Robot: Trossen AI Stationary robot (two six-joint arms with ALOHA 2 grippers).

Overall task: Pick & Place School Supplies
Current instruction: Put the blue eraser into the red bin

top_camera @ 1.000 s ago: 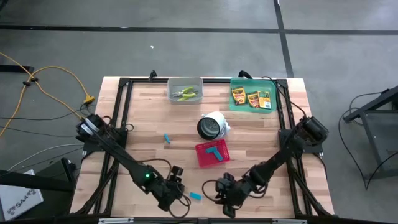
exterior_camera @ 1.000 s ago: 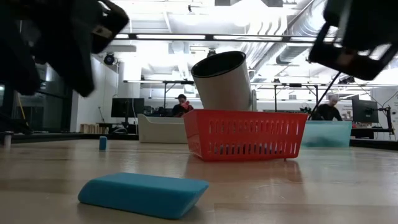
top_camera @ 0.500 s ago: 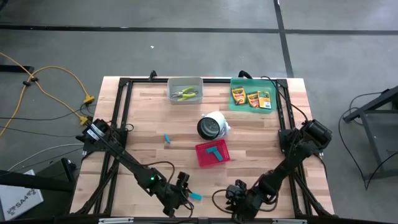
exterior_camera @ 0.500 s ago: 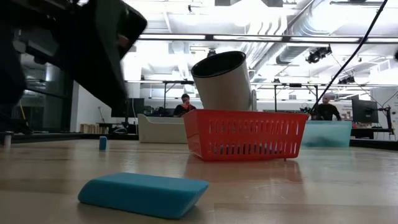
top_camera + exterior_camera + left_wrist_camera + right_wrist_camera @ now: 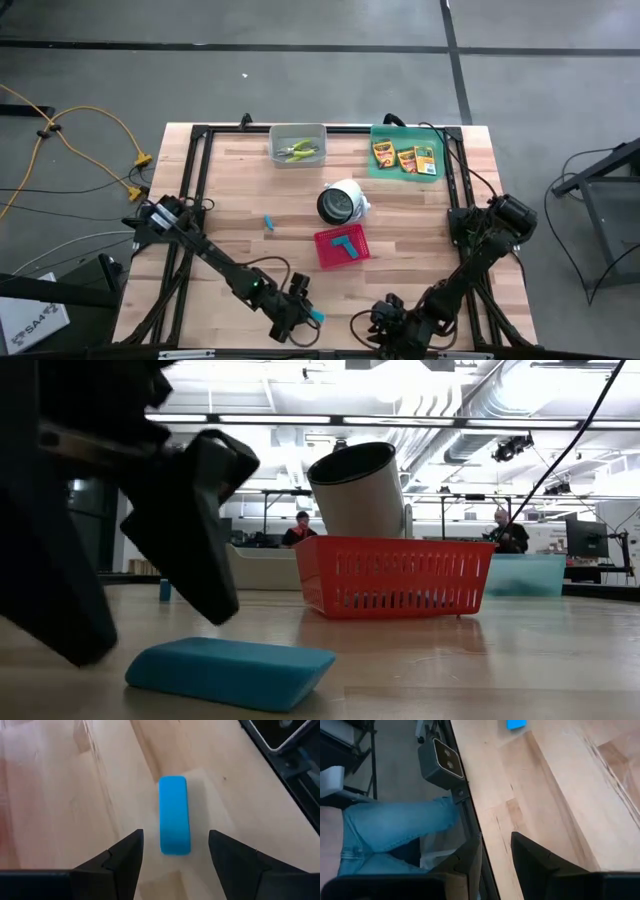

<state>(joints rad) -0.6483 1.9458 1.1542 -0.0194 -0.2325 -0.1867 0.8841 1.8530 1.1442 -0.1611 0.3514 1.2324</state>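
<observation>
A light-blue block [image 5: 174, 815] lies flat on the wood near the table's front edge [image 5: 316, 317]. My left gripper [image 5: 175, 851] is open and slants down over it, one finger on each side of its near end, touching nothing. In the low view its dark fingers [image 5: 190, 530] stand just above the block [image 5: 230, 672]. My right gripper [image 5: 384, 322] hangs over the front edge to the right, open by a narrow gap [image 5: 496, 855] with nothing in it. Another blue block [image 5: 269, 222] lies mid-table. Crayon boxes [image 5: 404, 157] lie in the green tray, and the plier-like tools [image 5: 299, 152] in the grey bin.
The red basket [image 5: 342, 247], with blue blocks in it, stands mid-table. The white cylinder [image 5: 343, 201] stands tilted behind it. The grey bin [image 5: 297, 132] and the green tray [image 5: 404, 133] stand at the far edge. A camera [image 5: 442, 762] and a person's leg [image 5: 390, 832] are beyond the front edge.
My left gripper has sunk and gone toward the table's right edge, up to the blue block, and now straddles it. My right gripper has moved toward the table's right and near edges and rolled, leaving the low view. The block has not moved.
</observation>
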